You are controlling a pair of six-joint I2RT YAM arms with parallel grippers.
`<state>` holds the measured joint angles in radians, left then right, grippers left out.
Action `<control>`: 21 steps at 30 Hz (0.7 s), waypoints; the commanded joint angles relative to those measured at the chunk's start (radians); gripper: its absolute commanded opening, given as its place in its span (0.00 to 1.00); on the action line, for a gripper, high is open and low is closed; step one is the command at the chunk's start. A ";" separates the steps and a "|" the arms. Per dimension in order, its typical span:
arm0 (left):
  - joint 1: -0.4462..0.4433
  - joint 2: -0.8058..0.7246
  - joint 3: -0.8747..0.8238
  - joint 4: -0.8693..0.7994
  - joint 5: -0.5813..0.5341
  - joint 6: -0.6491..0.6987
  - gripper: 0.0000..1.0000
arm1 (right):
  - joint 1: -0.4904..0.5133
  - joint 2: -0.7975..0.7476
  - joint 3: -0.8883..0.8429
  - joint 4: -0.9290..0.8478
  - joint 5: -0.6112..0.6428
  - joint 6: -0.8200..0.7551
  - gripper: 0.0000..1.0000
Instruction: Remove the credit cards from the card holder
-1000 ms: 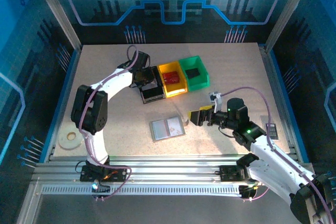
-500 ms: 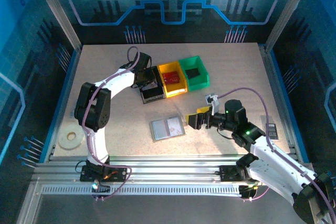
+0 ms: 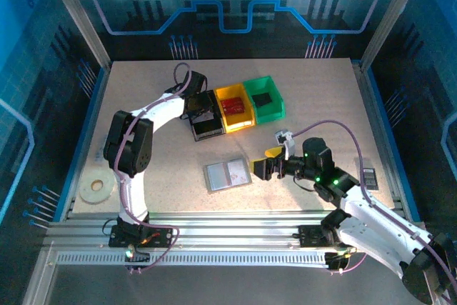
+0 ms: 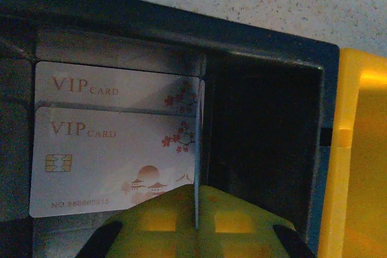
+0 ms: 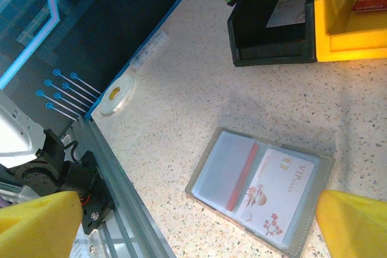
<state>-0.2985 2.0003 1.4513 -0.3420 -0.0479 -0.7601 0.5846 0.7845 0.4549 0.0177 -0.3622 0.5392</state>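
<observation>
The card holder (image 3: pixel 227 175) lies open and flat near the middle of the tabletop (image 3: pixel 157 148). It is grey, like a small book, with clear sleeves inside. In its right sleeve we see a white credit card (image 5: pixel 275 194) with a gold chip and small blossoms. In the left sleeve a reddish card (image 5: pixel 242 176) shows as a narrow strip beside the fold.

The black bin (image 3: pixel 208 132) holds two more white cards (image 4: pixel 115 155), both printed VIP, one lying partly over the other. The left claw (image 4: pixel 196 219) is inside this bin, and its yellow fingers are pressed together on a third card (image 4: pixel 199 137), which stands on its thin edge. The yellow bin (image 3: pixel 240 123) just beside it contains a red card (image 3: pixel 234 105). The green bin (image 3: pixel 277 112) contains a small black block (image 3: pixel 264 98).

The right claw (image 3: pixel 266 161) hangs just right of the holder, fingers wide apart and nothing between them. Compared with one second ago, it has come closer to the holder, while the holder lies where it was.

The tabletop is pale and speckled. A flat white tape roll (image 3: pixel 93 188) lies near its left edge.
</observation>
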 commanded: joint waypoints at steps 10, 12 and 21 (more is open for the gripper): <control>-0.001 -0.010 0.055 -0.052 -0.047 0.055 0.30 | 0.021 0.004 -0.006 -0.008 0.026 -0.030 1.00; 0.005 -0.017 0.056 -0.057 -0.049 0.063 0.31 | 0.022 0.004 -0.005 -0.011 0.027 -0.031 1.00; 0.016 -0.039 0.085 -0.110 -0.067 0.087 0.34 | 0.025 0.021 0.003 -0.016 0.028 -0.035 1.00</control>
<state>-0.2924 2.0003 1.5017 -0.4042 -0.0898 -0.7002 0.5961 0.8013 0.4549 0.0143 -0.3443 0.5220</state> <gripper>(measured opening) 0.340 0.998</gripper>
